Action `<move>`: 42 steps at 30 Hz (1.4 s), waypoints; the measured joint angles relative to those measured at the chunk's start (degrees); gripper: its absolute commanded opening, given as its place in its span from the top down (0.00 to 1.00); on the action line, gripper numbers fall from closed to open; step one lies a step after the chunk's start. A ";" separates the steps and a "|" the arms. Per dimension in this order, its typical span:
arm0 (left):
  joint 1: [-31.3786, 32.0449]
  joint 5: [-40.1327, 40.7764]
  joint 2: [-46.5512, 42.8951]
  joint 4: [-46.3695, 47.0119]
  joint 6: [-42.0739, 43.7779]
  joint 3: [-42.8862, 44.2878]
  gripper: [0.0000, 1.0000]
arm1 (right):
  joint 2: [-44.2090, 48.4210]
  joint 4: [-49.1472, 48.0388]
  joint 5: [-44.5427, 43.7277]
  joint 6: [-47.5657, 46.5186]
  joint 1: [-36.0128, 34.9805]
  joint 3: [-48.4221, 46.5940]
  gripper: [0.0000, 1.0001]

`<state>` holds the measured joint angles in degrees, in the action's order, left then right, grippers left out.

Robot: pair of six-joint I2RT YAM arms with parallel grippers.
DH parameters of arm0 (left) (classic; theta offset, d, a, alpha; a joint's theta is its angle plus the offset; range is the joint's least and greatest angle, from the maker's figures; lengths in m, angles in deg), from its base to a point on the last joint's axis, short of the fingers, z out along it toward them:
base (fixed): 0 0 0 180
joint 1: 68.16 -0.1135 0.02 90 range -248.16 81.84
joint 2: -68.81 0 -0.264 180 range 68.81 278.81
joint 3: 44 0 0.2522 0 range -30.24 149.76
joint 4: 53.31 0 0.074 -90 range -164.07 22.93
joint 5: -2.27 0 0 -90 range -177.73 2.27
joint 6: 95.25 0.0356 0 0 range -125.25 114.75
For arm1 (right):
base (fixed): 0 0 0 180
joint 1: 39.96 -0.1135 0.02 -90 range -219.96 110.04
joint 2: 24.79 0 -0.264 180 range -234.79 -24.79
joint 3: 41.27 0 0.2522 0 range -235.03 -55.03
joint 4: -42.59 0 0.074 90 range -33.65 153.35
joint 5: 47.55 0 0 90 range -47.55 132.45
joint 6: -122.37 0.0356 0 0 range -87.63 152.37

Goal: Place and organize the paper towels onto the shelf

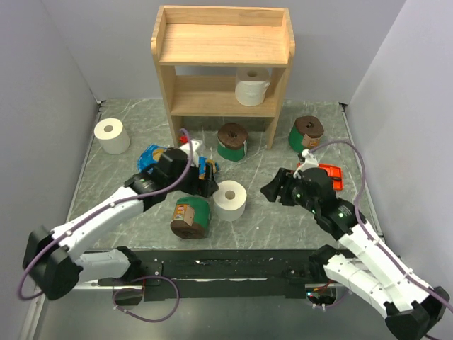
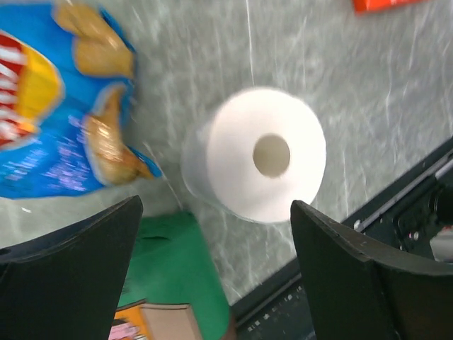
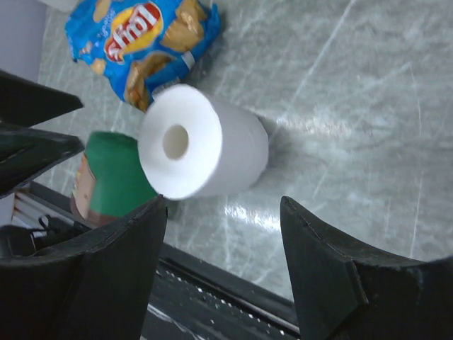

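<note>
Top external view: the grey worktop (image 1: 276, 212) carries the wooden shelf (image 1: 223, 64) at its far edge, one white roll (image 1: 251, 88) upright on the lower tier. Left fingers (image 2: 71, 269) and right fingers (image 3: 340, 283) both spread wide, holding nothing, with the middle white roll (image 1: 230, 200) between them, a green roll (image 1: 190, 217) just beside it.

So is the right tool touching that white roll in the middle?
Apart. Top view shows bare table between the right tool and the white roll.
</note>
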<state>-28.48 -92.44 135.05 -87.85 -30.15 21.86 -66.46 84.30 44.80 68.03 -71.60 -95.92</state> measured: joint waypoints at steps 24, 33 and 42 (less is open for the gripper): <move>6.03 3.52 18.56 0.76 -4.74 6.43 0.21 | 15.47 4.09 -1.29 -2.78 0.00 5.33 0.27; 6.08 5.66 19.76 0.85 -5.20 6.43 0.40 | 15.67 4.24 -1.44 -2.78 0.00 5.33 0.26; 6.23 5.60 19.76 0.92 -5.90 6.43 0.38 | 15.67 4.28 -1.60 -3.21 0.00 5.33 0.27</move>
<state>-22.25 -86.84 154.80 -86.93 -36.05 28.28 -50.79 88.58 43.20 64.82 -71.60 -90.58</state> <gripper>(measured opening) 0.613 0.735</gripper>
